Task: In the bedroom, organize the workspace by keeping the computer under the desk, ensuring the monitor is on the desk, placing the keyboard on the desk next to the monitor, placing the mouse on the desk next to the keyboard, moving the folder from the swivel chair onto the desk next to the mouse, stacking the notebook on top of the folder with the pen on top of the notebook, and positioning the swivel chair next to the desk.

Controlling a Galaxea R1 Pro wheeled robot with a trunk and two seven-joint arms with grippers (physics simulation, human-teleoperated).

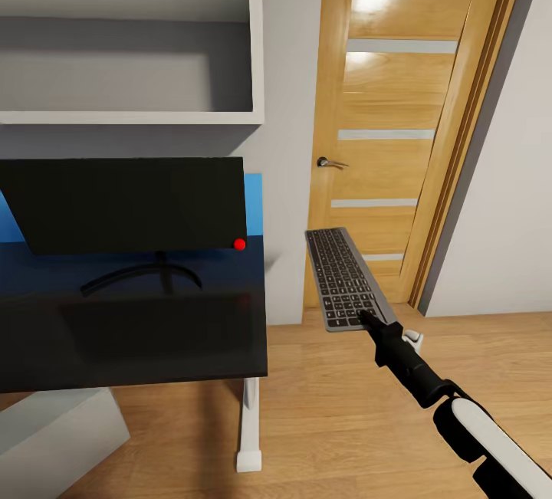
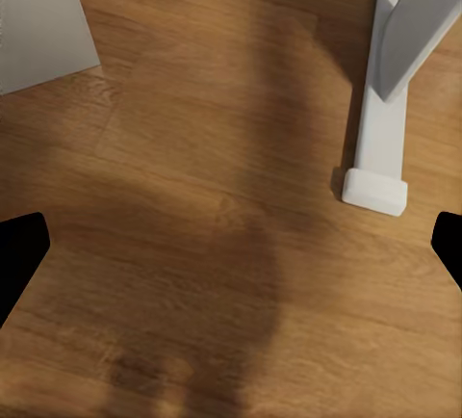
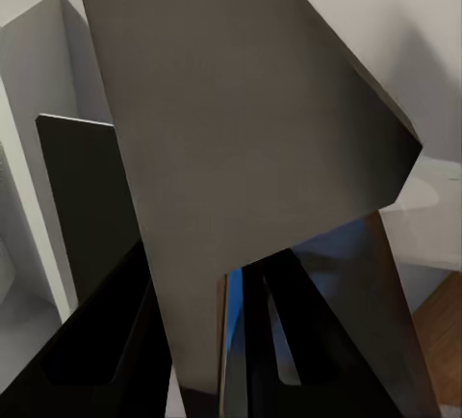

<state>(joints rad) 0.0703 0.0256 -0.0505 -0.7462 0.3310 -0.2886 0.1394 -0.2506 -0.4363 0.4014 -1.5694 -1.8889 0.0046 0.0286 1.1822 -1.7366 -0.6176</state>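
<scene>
While the right gripper pinches the near end of the keyboard, its jaws pressed on the board's edge, the keyboard stretches away from the fingertips, lifted above the wooden floor and well clear of the desk. Seen from the right wrist, the keyboard's grey underside rises between the dark fingers. Off to the left of those jaws, beyond the desk's white leg, the monitor stands upright on the desktop. Farther ahead is a wooden door. The left gripper hangs with jaws spread wide over bare floor, near the desk's white foot.
</scene>
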